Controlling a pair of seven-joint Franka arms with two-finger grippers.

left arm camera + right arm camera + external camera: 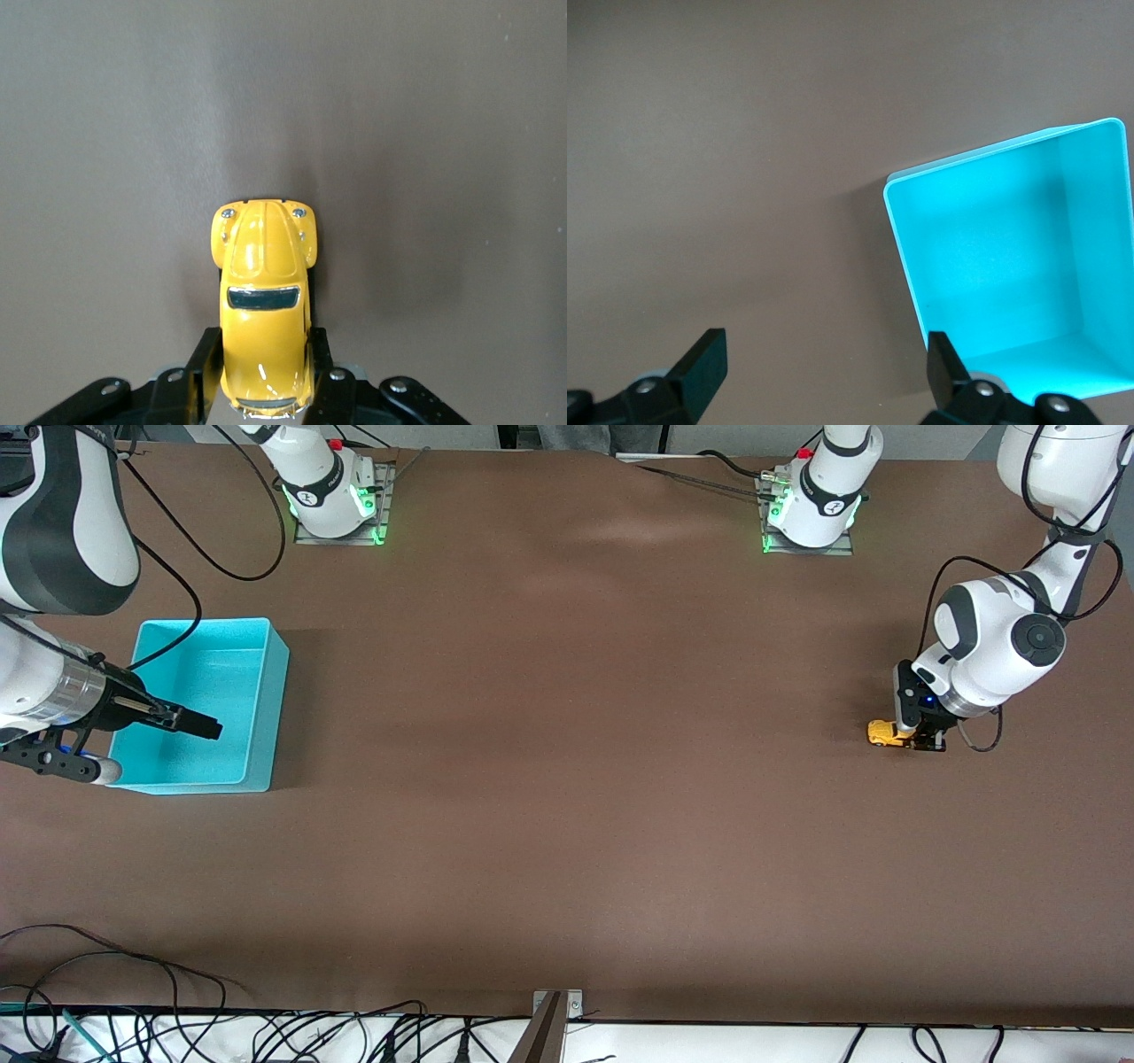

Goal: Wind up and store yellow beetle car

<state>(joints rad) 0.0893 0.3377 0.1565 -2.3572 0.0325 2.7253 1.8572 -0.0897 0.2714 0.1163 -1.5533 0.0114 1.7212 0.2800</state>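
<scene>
Pincer, left (912, 737): down at the surface toward the left arm's end, fingers (205, 359) clamped on the flanks of the yellow beetle car (263, 305).
Pincer, right (824, 367): spread wide with nothing between the fingers, hanging over the turquoise bin's rim.
Surface (567, 779): plain brown, carrying the bin and the car well apart.
Turquoise bin (266, 682): at the right arm's end; the front view has the right arm covering part of it, while the right wrist view shows its bare floor.
Yellow beetle car: on the surface at the left arm's end; the front view shows only a yellow sliver (881, 732) beside the fingers, the left wrist view its roof, windscreen and headlights.
Hidden: the car's rear wheels and tail.
</scene>
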